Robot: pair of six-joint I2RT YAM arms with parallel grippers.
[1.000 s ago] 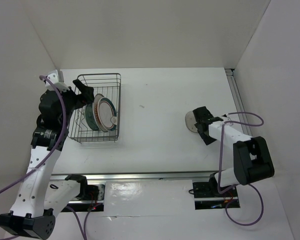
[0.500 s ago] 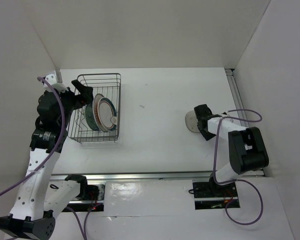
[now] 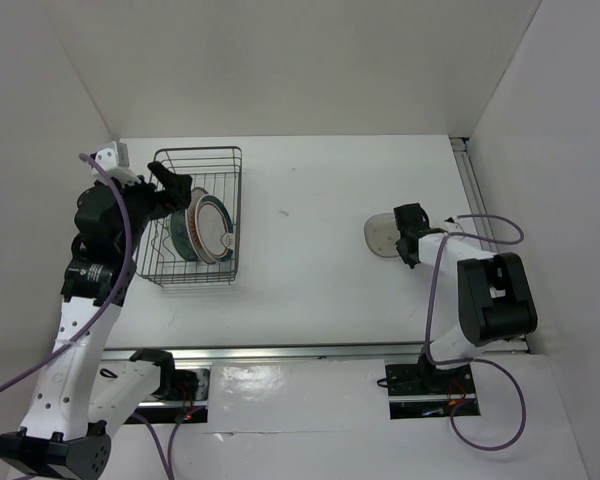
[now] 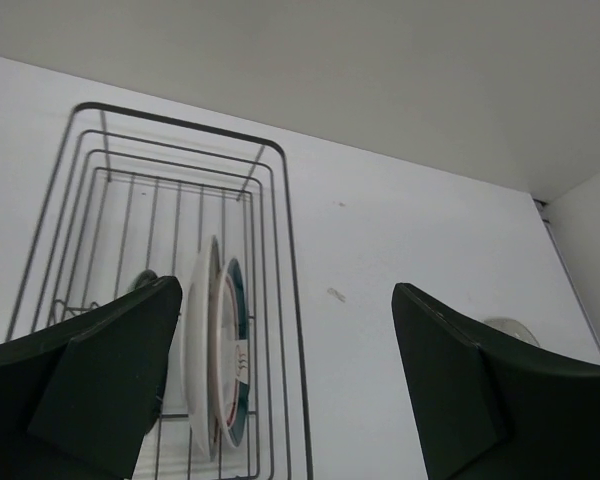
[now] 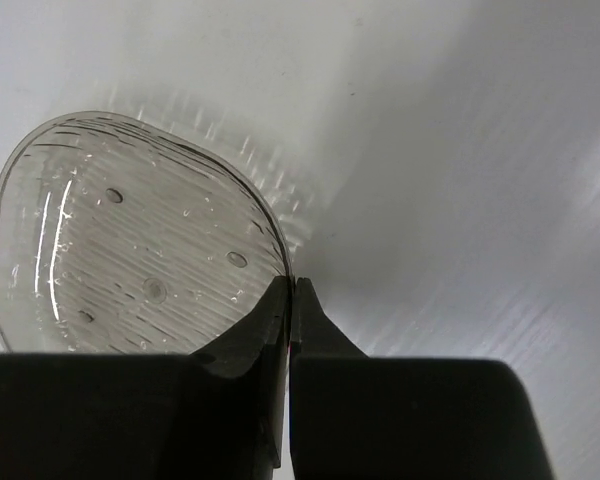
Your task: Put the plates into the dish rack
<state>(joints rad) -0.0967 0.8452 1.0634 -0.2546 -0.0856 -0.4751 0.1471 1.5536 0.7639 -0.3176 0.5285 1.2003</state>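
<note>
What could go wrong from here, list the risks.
1. The right gripper pinches only the very rim of the clear ribbed plate; it may slip or swing when lifted.
2. The open left gripper hangs near three upright plates in the dish rack; a bump could topple them.

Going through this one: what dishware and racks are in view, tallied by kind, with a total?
Plates standing in the dish rack: 3 (green plate, pale plate with a brown-orange pattern, white plate with a teal rim)
Other dishes: 1 (clear dish, outside the rack)
Racks: 1
Total: 5
</note>
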